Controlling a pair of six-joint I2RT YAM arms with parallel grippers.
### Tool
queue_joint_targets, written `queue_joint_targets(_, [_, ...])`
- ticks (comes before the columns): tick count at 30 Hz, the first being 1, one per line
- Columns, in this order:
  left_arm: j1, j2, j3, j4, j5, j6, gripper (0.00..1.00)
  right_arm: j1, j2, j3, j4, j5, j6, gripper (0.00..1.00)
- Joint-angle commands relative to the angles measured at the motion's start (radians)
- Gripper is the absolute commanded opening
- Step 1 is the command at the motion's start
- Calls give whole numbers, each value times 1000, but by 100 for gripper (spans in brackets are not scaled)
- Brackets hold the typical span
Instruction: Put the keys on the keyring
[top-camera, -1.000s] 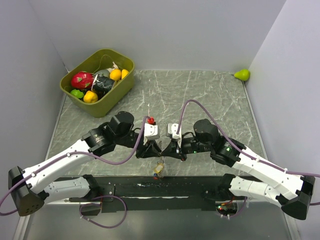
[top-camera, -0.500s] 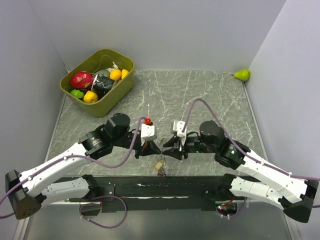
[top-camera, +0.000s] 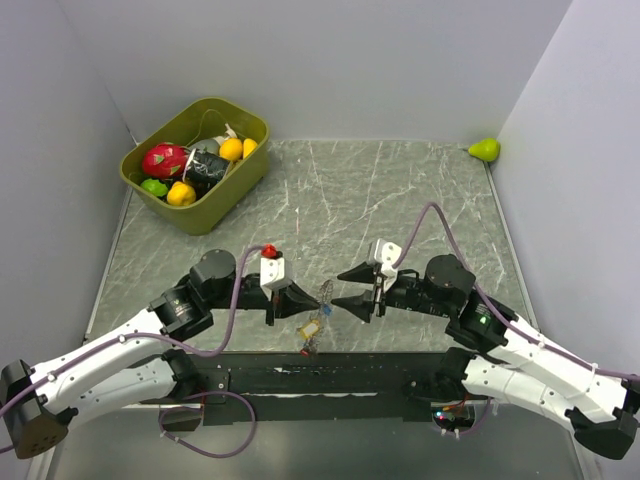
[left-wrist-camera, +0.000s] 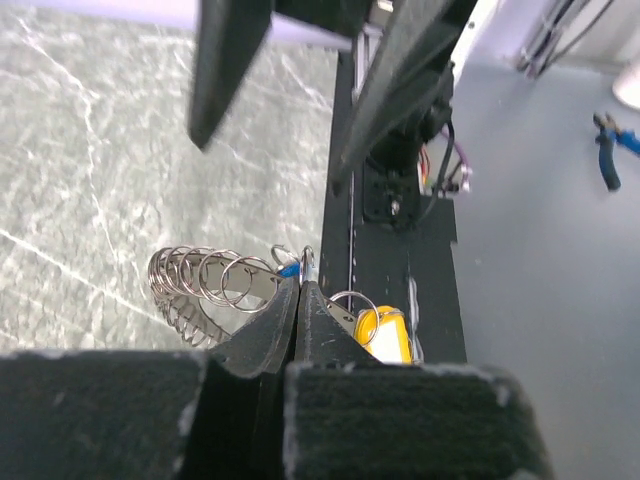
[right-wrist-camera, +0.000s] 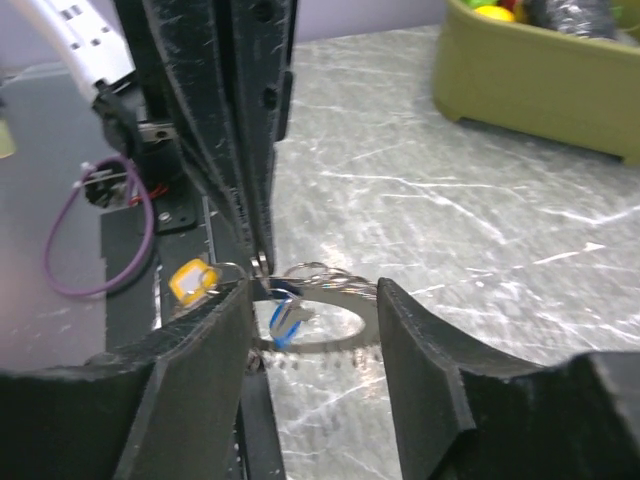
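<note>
Left tool has its jaws pressed together on the near end of the keyring, a silvery coiled loop sticking out sideways from the tips. The pads cover the pinch itself, so it is hard to make out whether the loop's wire or a key's small ring sits between them. A blue key hangs right at that pinch, half hidden behind the loop. A yellow key dangles just below the keyring, on its own small ring, over the black rail at the table's near edge. A small red key can be made out just below the yellow one.

Right tool faces the keyring from the opposite side, jaws apart, one finger to either side of the loop and neither touching it. From its own wrist camera the loop stands out against the table, and the keyring hangs clear of it.

Far from the keyring, toward the back left, an olive bin holds toy fruit; a green pear lies at the back right corner.
</note>
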Motion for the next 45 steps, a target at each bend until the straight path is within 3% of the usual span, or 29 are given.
queue_joint_targets(1, [-5, -59, -38, 293, -29, -88, 1, 0, 18, -4, 42, -68, 11, 57])
queue_joint_targets(17, [-3, -76, -13, 264, -19, -51, 1, 0, 82, -18, 77, -91, 28, 55])
queue_joint_targets(20, [-5, -82, -15, 268, -14, -50, 1, 0, 98, -16, 86, -94, 34, 46])
queue_joint_targets(24, [-3, -91, -16, 271, -16, -53, 1, 0, 101, -16, 82, -91, 29, 21])
queue_joint_targets(27, [-5, -99, -21, 268, -25, -48, 1, -2, 96, -18, 78, -98, 25, 8])
queue_joint_targets(30, [-3, -108, -22, 261, -36, -47, 1, 0, 96, -22, 78, -115, 20, 2])
queue_joint_targets(45, [-5, -145, -35, 269, -69, -54, 1, 0, 135, -35, 55, -154, 0, 0])
